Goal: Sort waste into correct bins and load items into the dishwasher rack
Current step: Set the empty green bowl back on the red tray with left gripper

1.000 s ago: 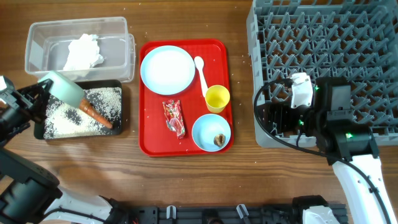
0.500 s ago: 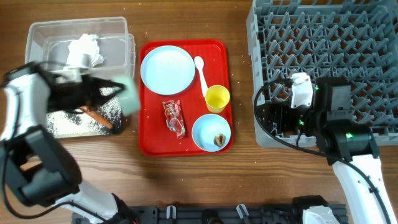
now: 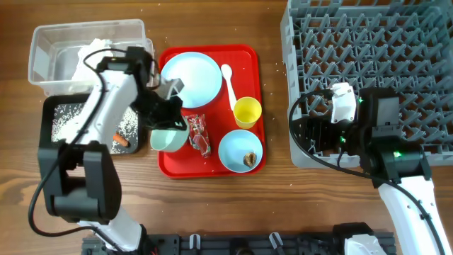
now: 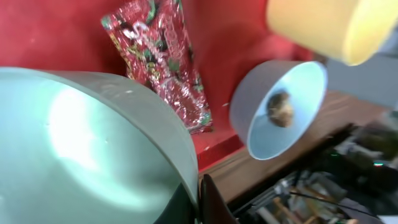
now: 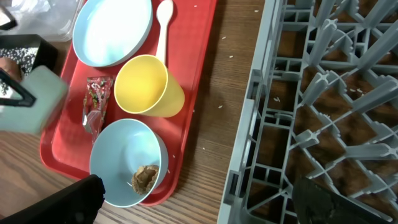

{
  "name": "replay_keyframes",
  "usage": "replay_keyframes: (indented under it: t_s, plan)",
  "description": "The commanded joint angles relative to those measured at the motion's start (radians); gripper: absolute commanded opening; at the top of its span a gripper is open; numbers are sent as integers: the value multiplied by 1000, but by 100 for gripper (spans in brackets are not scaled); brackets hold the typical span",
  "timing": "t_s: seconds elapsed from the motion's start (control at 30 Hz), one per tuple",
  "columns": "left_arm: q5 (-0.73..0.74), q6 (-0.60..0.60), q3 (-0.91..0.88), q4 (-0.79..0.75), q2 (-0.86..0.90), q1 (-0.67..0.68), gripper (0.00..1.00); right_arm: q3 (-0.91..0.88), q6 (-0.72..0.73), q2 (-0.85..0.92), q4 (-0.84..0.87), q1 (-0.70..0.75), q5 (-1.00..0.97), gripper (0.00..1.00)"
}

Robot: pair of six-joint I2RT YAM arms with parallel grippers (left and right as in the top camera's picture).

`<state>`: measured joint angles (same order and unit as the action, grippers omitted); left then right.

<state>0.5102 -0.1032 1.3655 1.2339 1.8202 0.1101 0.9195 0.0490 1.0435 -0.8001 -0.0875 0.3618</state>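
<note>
My left gripper [image 3: 173, 120] is shut on the rim of a pale blue-green bowl [image 3: 167, 137] and holds it over the left edge of the red tray; the left wrist view shows the jaws [image 4: 200, 200] pinching that bowl [image 4: 81, 143]. On the tray lie the red-and-white wrapper [image 3: 198, 134], the plate [image 3: 190, 78], the white spoon [image 3: 228, 78], the yellow cup [image 3: 247, 112] and a second bowl [image 3: 239, 149] holding the brown lump [image 3: 250, 159]. My right gripper [image 3: 311, 133] is open and empty at the rack's [image 3: 375, 64] front left corner.
The black tray [image 3: 49, 103] at the left holds rice [image 3: 67, 122] and the carrot [image 3: 120, 140]. The clear tub [image 3: 42, 42] behind it holds the crumpled napkin [image 3: 93, 55]. The red tray [image 3: 170, 167] sits mid-table. A few rice grains lie on the wood.
My left arm has swung right with the bowl, from above the black tray to the red tray's left edge. The right arm has not moved.
</note>
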Motion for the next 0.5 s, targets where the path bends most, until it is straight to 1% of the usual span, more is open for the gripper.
replay_keyframes:
  t_s: [0.0, 0.1, 0.17, 0.23, 0.33, 0.47]
  plan:
    - [-97, 61, 7, -14, -23, 87, 4, 21, 11, 2, 5, -5, -6, 100]
    - [-173, 108, 5, -19, -21, 150, 4, 21, 10, 2, 5, -5, -7, 100]
    - [-210, 119, -12, -24, -21, 189, 12, 21, 10, 2, 6, -5, -7, 100]
    - [-213, 120, -21, -27, -20, 216, 17, 21, 10, 2, 8, -5, -7, 99]
    - [-213, 121, -21, -27, -20, 222, 24, 21, 10, 2, 9, -5, -7, 100]
    - [-217, 142, -15, -30, -21, 221, 38, 21, 6, 2, 12, -5, -7, 100]
